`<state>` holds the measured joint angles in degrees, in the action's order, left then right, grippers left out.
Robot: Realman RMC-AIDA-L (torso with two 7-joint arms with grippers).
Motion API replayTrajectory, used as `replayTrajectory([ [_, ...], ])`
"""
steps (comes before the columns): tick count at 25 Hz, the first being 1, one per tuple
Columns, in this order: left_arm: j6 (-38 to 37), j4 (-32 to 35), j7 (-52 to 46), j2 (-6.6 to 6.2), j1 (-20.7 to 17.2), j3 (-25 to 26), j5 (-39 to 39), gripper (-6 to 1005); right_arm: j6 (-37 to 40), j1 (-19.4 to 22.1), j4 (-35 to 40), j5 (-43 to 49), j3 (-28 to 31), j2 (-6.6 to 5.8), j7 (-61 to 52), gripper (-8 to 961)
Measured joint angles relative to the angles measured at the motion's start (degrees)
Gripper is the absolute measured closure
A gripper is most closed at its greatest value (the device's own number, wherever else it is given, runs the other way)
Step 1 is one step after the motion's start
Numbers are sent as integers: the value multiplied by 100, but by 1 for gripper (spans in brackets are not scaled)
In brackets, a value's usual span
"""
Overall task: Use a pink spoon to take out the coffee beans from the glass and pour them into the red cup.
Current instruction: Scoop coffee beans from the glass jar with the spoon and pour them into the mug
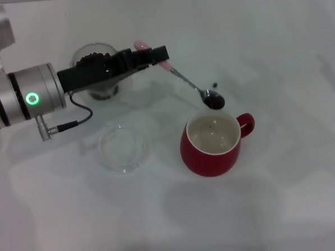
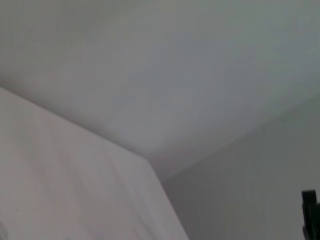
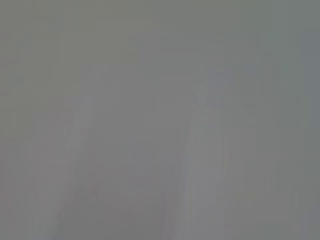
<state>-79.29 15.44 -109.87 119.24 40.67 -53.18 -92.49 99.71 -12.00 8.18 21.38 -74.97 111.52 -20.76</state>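
1. Above the far left part of the bench (image 1: pixel 284 209), the left gripper (image 1: pixel 159 54) is reaching in from the left edge, its dark fingers (image 1: pixel 152 52) clamping the handle of the pink spoon (image 1: pixel 179 74).
2. The pink handle end is poking out just behind the fingers, while the silver neck is sloping down and toward the right, away from the gripper.
3. The spoon bowl is carrying a dark load of coffee beans (image 1: pixel 214 101) and is hanging just beyond the far rim of the red cup (image 1: pixel 211 145); whether it is touching the rim cannot be told.
4. One small dark speck is showing just above the bowl, near the spoon's neck, and another is lying on the white inside of the cup.
5. The red cup is standing upright near the middle of the bench, its loop handle pointing to the right.
6. The glass (image 1: pixel 100 73) is standing near the far left corner, partly hidden behind the gripper, with more dark beans showing inside it.
7. A shallow clear dish (image 1: pixel 124 148) is lying on the bench nearer the front, between the glass and the cup and apart from both.
8. The right arm is not appearing in the head view.
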Motion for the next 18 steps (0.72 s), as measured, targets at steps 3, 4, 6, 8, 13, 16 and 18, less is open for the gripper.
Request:
replayTrajectory([
  [3, 5, 56, 41, -13, -14, -134, -25, 879, 0, 46, 0, 2, 0, -5, 1, 337],
  [4, 2, 87, 47, -19, -15, -164, -43, 879, 0, 56, -6, 3, 0, -10, 1, 337],
  [6, -26, 232, 48, -25, -31, -287, -72, 878, -3, 66, -29, 5, 0, -20, 2, 337],
  [8, -47, 438, 38, -26, -61, -514, -69, 878, -18, 66, -45, 9, 0, -20, 2, 337],
  [13, -68, 974, -91, -39, -92, -1135, -99, 877, -25, 60, -45, 54, 0, -4, -8, 337],
  [16, -69, 1293, -145, -54, -92, -1293, -181, 876, -32, 70, -45, 98, -5, 5, -18, 337],
  [18, -70, 1596, -201, -54, -91, -1361, -286, 875, -42, 74, -61, 113, -7, 16, -18, 337],
])
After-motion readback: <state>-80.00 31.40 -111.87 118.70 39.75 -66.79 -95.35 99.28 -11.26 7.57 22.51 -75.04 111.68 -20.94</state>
